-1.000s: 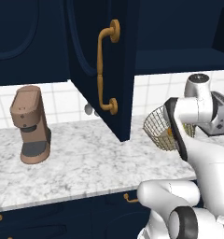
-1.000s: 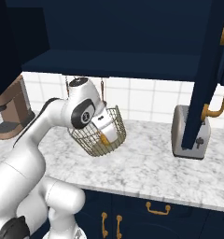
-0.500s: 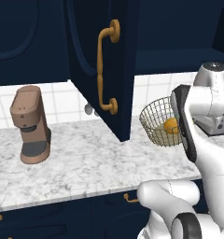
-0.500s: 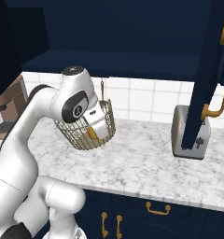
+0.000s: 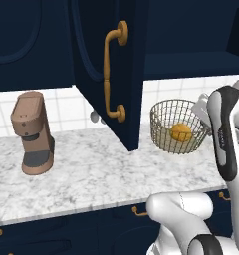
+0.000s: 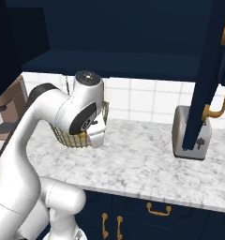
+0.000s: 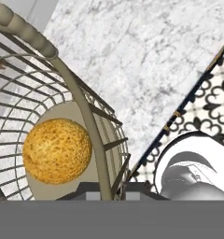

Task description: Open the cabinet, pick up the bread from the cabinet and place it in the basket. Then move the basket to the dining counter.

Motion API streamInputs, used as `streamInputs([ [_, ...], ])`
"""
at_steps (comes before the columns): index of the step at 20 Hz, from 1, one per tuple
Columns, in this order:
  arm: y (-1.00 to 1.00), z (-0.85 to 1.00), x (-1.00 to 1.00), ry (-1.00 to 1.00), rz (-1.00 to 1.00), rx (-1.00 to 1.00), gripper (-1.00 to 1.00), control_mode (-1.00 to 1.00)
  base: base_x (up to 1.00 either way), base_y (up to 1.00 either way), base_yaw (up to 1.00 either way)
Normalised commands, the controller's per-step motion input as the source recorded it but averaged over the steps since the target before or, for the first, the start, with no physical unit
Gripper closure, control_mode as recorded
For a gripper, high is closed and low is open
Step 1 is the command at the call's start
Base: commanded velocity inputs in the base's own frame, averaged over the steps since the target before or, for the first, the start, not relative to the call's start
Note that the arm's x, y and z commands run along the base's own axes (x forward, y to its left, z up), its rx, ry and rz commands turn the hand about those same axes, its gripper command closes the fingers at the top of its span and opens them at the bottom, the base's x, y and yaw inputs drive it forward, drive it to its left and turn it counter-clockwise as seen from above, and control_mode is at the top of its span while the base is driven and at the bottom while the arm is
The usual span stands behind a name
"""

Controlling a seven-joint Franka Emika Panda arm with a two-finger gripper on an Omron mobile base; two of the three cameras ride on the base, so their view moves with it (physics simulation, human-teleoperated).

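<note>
The pale gold wire basket (image 5: 167, 130) hangs just above the marble worktop, lifted by its right rim. The round orange-golden bread (image 5: 181, 132) lies on its bottom. My gripper (image 5: 203, 108) is shut on the basket's rim at its right side. In the hand view the gripper (image 7: 107, 189) pinches a rim wire of the basket (image 7: 89, 115), with the bread (image 7: 57, 150) just to the left inside. From the right base view my arm covers most of the basket (image 6: 62, 136). The navy cabinet door (image 5: 116, 74) stands open left of the basket. The dining counter is out of view.
A brown coffee machine (image 5: 33, 133) stands at the left of the marble worktop (image 5: 91, 174). A silver toaster (image 6: 188, 133) sits under the open door (image 6: 209, 75) to the right. Navy drawers with brass pulls (image 6: 159, 209) run below. Patterned floor (image 7: 212, 95) lies beyond the counter edge.
My hand has turned and swung the held basket leftward, bringing it from tilted to level. The bread has stayed inside. Counter, door and appliances have not moved.
</note>
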Motion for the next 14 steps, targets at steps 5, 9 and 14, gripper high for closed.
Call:
streamInputs([
  [5, 0.07, 0.39, -0.43, -0.23, 0.0, 0.0, 1.0, -1.0, 0.0, 0.0, 0.0],
  [9, 0.01, 0.39, -0.44, -0.3, 0.0, 0.0, 1.0, -1.0, 0.0, 0.0, 0.0],
  [14, 0.01, 0.08, -0.1, -0.06, 0.0, 0.0, 1.0, 1.0, -0.63, 0.13, 0.0],
])
